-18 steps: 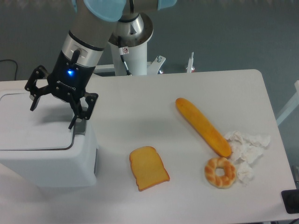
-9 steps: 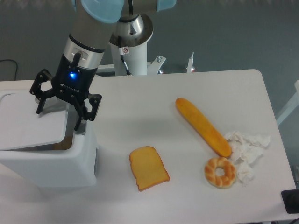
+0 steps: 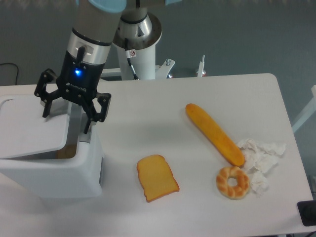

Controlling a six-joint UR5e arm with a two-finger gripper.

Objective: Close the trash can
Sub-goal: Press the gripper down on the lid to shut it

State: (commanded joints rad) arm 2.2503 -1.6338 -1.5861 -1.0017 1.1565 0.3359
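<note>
Fingers of the gripper (image 3: 67,114) are spread wide and grip nothing, hanging just above the trash can (image 3: 49,163) at the table's (image 3: 163,106) nine o'clock edge. Its lid (image 3: 29,131) sits tilted, a dark gap showing along the right rim.

White trash can (image 3: 49,170), black claw (image 3: 68,114), golden baguette (image 3: 214,133), tan toast (image 3: 157,177), white table (image 3: 197,98)
</note>
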